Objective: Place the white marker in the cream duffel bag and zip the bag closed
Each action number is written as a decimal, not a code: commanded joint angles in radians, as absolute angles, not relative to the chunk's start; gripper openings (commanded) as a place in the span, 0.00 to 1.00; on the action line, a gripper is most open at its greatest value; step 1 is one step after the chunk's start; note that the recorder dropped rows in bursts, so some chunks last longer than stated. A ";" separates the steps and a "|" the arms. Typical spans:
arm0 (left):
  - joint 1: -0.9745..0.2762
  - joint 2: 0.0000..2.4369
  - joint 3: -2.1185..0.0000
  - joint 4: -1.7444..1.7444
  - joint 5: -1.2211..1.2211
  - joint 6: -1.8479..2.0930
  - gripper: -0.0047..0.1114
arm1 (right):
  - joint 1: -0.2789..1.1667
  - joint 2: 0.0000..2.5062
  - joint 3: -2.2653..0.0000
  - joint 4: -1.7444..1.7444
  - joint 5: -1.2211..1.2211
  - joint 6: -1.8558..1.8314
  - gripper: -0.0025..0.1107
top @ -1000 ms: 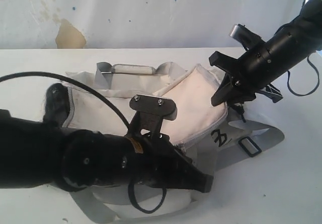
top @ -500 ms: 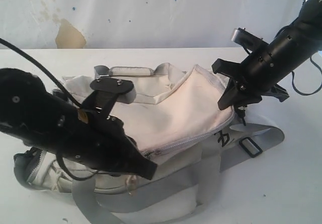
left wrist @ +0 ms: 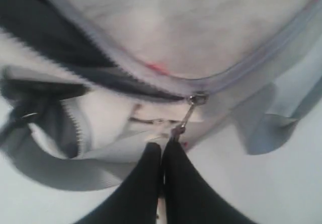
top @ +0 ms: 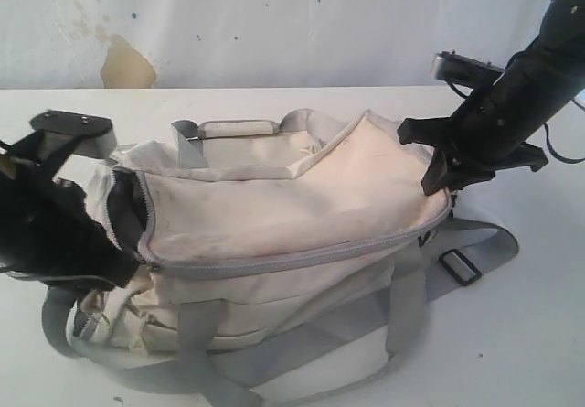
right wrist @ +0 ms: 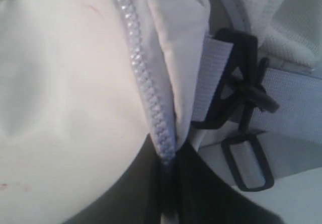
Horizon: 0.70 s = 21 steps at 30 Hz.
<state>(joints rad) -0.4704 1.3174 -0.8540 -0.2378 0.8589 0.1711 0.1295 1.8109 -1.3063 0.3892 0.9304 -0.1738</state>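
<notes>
The cream duffel bag (top: 274,197) lies across the middle of the table, its long grey zipper (top: 302,256) closed from the right end to near the left corner. My left gripper (left wrist: 163,143) is shut on the metal zipper pull (left wrist: 183,121), just below the slider (left wrist: 197,99). Beyond the slider a short stretch stays open, showing dark lining (left wrist: 45,38). At the bag's left end, the exterior view shows this gripper (top: 126,274). My right gripper (right wrist: 168,156) is shut on the zipper seam at the bag's right end (top: 437,183). The white marker is out of view.
A black strap buckle (right wrist: 241,90) and a black ring (right wrist: 249,161) sit beside my right gripper. Grey straps (top: 402,306) trail over the white table (top: 530,343) in front of the bag. A carry handle (top: 238,128) lies on the bag's far side.
My left arm has swept from the bag's front right to its left end with the zipper pull, closing most of the zip. The right gripper has kept hold of the right end.
</notes>
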 commanded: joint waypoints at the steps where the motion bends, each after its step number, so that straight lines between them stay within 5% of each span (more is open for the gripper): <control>1: -0.386 1.271 -0.852 -0.108 0.821 0.040 0.04 | 0.118 1.826 -1.314 0.314 0.867 -0.168 0.02; 17: -0.311 1.255 -0.852 -0.157 0.418 0.109 0.04 | 0.118 1.846 -1.314 0.288 0.805 -0.259 0.03; 21: -0.311 1.256 -0.852 -0.279 0.357 0.109 0.04 | 0.120 1.846 -1.314 0.298 0.805 -0.345 0.19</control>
